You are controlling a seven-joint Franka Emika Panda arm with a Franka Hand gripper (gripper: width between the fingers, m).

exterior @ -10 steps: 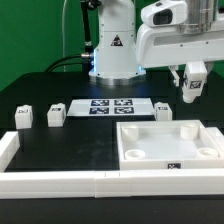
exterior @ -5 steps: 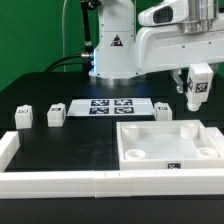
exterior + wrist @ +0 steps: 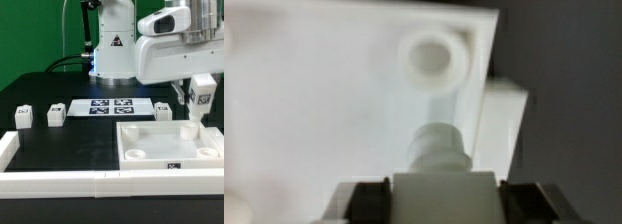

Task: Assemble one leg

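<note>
Lining up leg (image 3: 190, 122) over tabletop (image 3: 150, 158) corner hole (image 3: 434, 55), just beneath claw (image 3: 194, 108). Claw clamped on leg's block, peg (image 3: 438, 150) pointing down. Centre peg on hole, descend straight, no tilt; off-centre contact likely jams.

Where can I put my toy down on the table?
The bare black table between the two legs on the exterior view's left, marker board, tabletop and front wall. Crowded on that view's right, where the gripper holds a leg.
</note>
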